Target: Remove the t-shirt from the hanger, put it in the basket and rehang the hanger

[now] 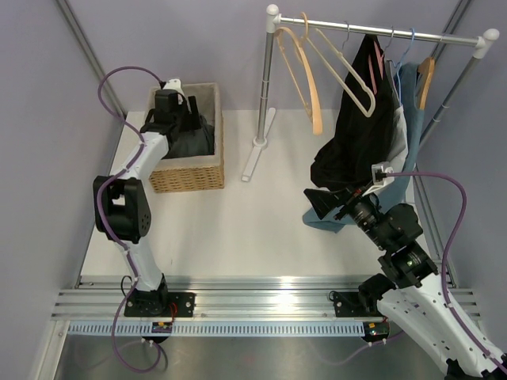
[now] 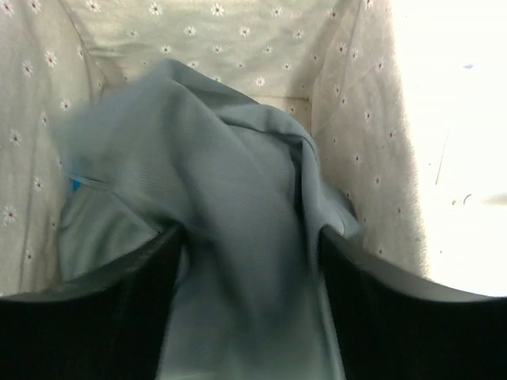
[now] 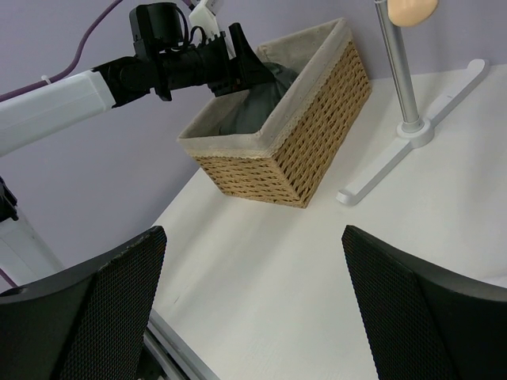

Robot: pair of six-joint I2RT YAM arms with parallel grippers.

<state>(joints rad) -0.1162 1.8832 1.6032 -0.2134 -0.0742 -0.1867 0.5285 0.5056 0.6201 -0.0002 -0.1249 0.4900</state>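
At the table's point(image 1: 261, 229) far-left corner, the left end effector point(image 2: 247, 236) stands open around the grey t-shirt point(image 2: 238, 174) (blurred) in the basket point(image 1: 186, 179); the right end effector point(image 3: 252, 234), near the right edge, is open too.

Grey-blue t-shirt point(image 2: 238, 198) — crumpled inside the wicker basket point(image 1: 186, 178), beige hanger point(image 1: 310, 87) — bare, on the rail point(image 1: 380, 32)

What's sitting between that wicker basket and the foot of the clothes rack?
Nothing: only a strip of bare white table separates the basket from the rack's foot, as the top view and the right wrist view both show.
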